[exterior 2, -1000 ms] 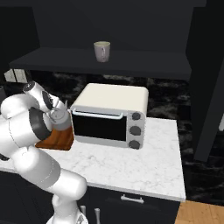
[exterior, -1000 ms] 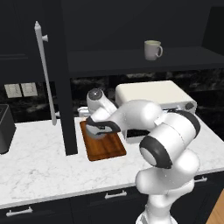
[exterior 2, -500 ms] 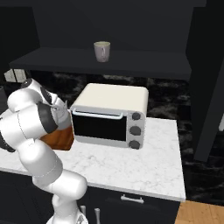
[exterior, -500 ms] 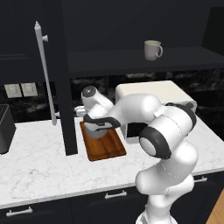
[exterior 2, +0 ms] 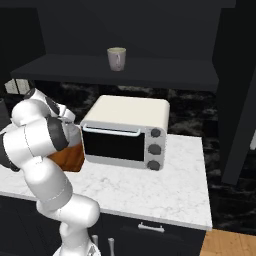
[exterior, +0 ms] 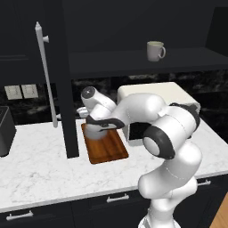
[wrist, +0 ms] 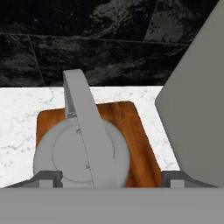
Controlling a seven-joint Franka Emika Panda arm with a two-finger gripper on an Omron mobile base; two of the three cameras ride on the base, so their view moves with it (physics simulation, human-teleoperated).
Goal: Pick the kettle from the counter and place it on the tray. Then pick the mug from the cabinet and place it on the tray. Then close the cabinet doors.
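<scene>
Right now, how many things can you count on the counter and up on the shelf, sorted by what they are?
Kettle: 1, sitting on the tray
Tray: 1, on the counter
Toaster oven: 1, on the counter
Mug: 1, on the cabinet shelf
Black appliance: 1, on the counter
Total: 5
</scene>
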